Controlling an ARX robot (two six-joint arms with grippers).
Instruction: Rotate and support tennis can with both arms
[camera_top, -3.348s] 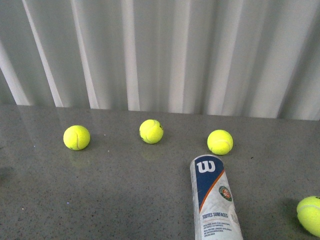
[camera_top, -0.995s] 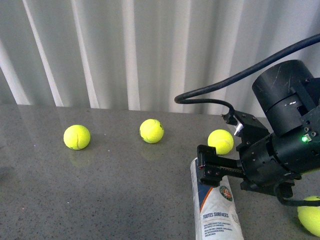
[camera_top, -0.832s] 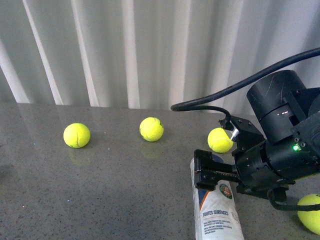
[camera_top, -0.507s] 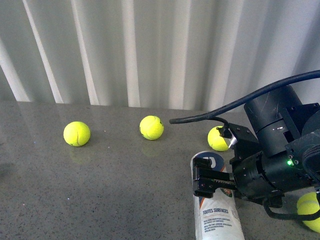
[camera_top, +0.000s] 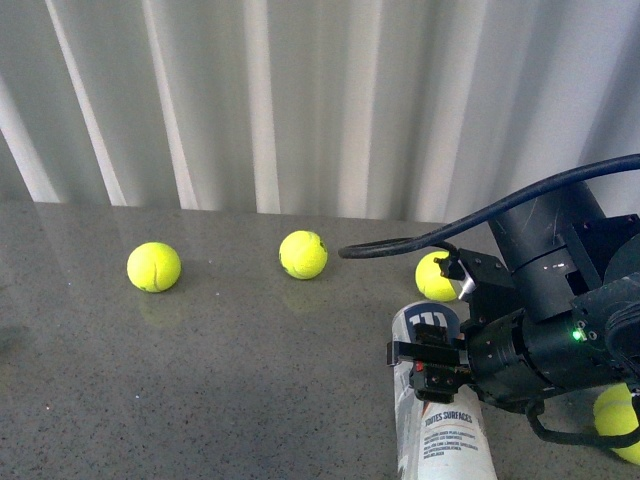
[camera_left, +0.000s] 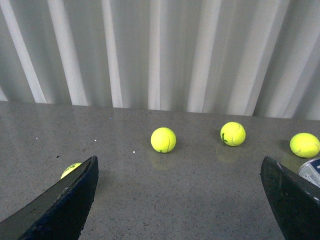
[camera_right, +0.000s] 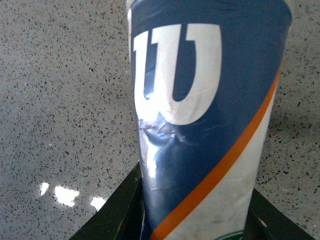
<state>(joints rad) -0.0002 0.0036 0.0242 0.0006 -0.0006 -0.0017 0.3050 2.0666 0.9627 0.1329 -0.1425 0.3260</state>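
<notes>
Since half a second ago the right arm (camera_top: 560, 320) has sunk lower over the table (camera_top: 230, 390), and the tennis can (camera_top: 445, 430) has shifted right. The right wrist view shows the right gripper (camera_top: 425, 365) with its fingers (camera_right: 117, 212) pressed on both sides of the can, clasping it. The can lies front-right, its long axis running away from the robot, W end toward the curtain (camera_top: 300, 100). Only the left wrist view shows the left gripper (camera_left: 178, 170), spread wide.

Light is even, soft and daytime-bright, with no hard source in sight. The pleated white curtain (camera_top: 300, 100) is brightest, its folds shaded a gentle grey. The glossy grey tabletop (camera_top: 250, 390) carries pale reflections and faint soft shadows under the tennis balls (camera_top: 154, 267). Beside the tennis can (camera_right: 200, 125) lie small white glare patches (camera_right: 65, 195), and its creased label glints. The right arm (camera_top: 560, 330) reads as near-solid black. Focus is mostly sharp.
</notes>
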